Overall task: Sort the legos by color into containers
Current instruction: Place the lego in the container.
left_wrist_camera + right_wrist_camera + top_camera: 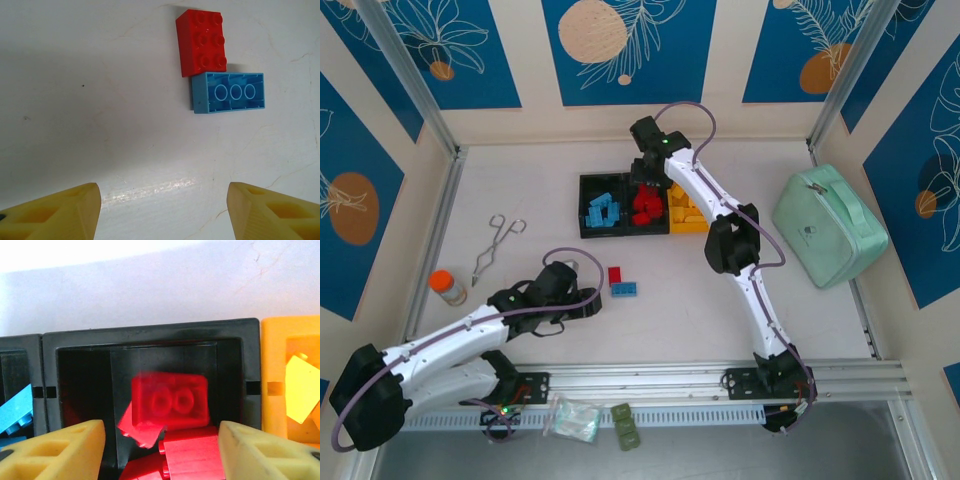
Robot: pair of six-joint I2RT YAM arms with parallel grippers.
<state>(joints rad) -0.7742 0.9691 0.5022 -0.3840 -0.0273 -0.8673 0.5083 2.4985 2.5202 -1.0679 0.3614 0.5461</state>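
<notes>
From above, the left claw (588,300) is hanging low over the table, just beside a red brick (615,276) and a blue brick (625,290). These two are lying against each other on the table, apart from the row of bins (582,205). The right claw (650,185) is hovering over the middle black bin (647,232), where the red pile is lying.

In the left wrist view, the left claw (162,210) is standing spread wide and holding nothing. The red brick (201,42) is lying studs up, and the blue brick (228,93) is lying hollow side up, touching its end. Both look light, hard and slick, so a squeeze is not likely to be harming them. The red one's two long flat sides are free, which is probably making it the easier hold.

In the right wrist view, the right claw (162,450) is spread too. A blurred red piece (170,400) is loose over the middle black bin (150,329), beside the yellow bin (272,340).
</notes>
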